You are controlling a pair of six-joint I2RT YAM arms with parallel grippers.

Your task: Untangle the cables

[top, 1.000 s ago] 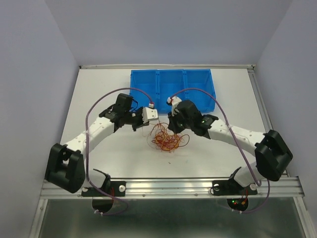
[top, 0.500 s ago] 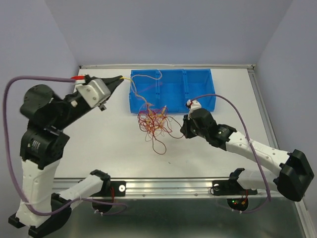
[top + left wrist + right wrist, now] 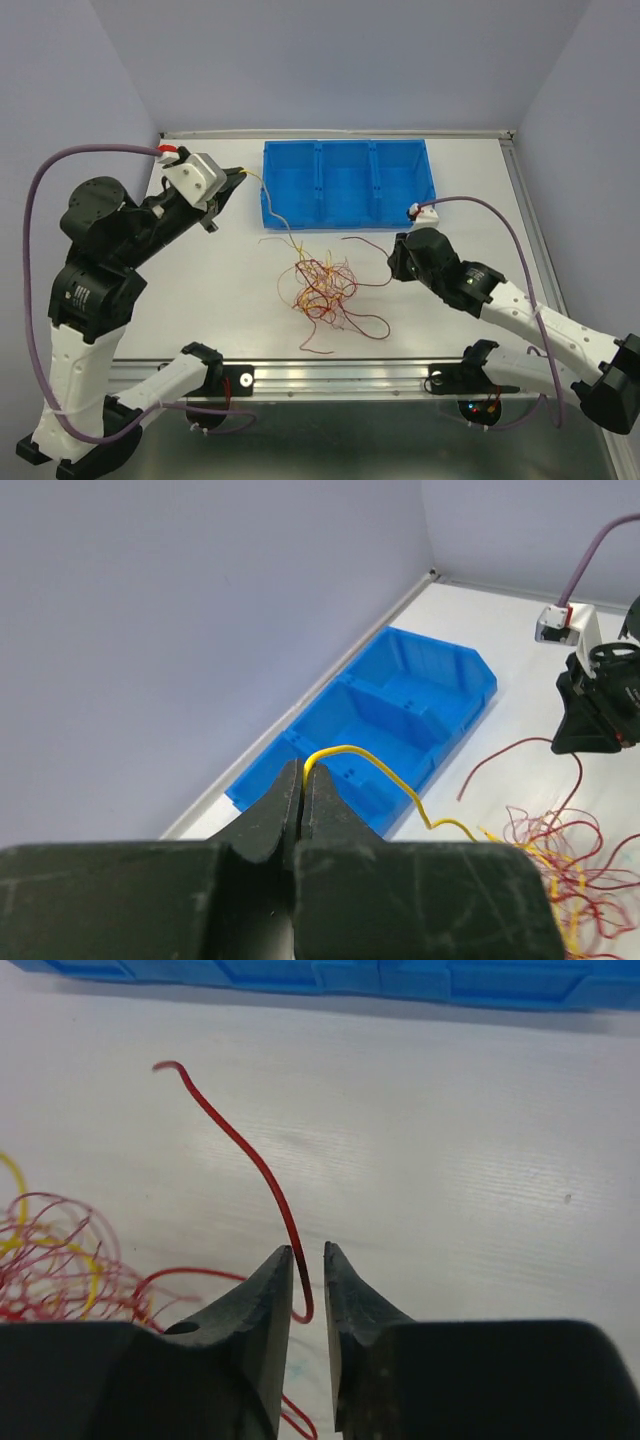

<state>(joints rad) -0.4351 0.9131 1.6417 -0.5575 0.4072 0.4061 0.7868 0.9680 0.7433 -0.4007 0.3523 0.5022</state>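
Note:
The cables (image 3: 320,285) lie as a loose tangle of red, orange and yellow wires on the white table, in front of the blue bin (image 3: 345,182). My left gripper (image 3: 240,173) is raised at the bin's left end, shut on a yellow cable (image 3: 380,765) that arcs from its tips (image 3: 303,770) down to the tangle (image 3: 560,850). My right gripper (image 3: 393,262) sits low, to the right of the tangle. Its jaws (image 3: 308,1252) stand slightly apart, and a dark red cable (image 3: 245,1150) runs loose through the gap, unclamped.
The blue bin (image 3: 400,710) has three compartments and stands at the back of the table (image 3: 200,270), its near wall (image 3: 400,975) just beyond the right gripper. Thick purple cables (image 3: 60,170) loop off both arms. A metal rail (image 3: 350,375) marks the near edge.
The tangle has settled lower, toward the near side. My right gripper has moved right and opened, releasing the red cable. The left gripper stays raised, still pinching the yellow cable.

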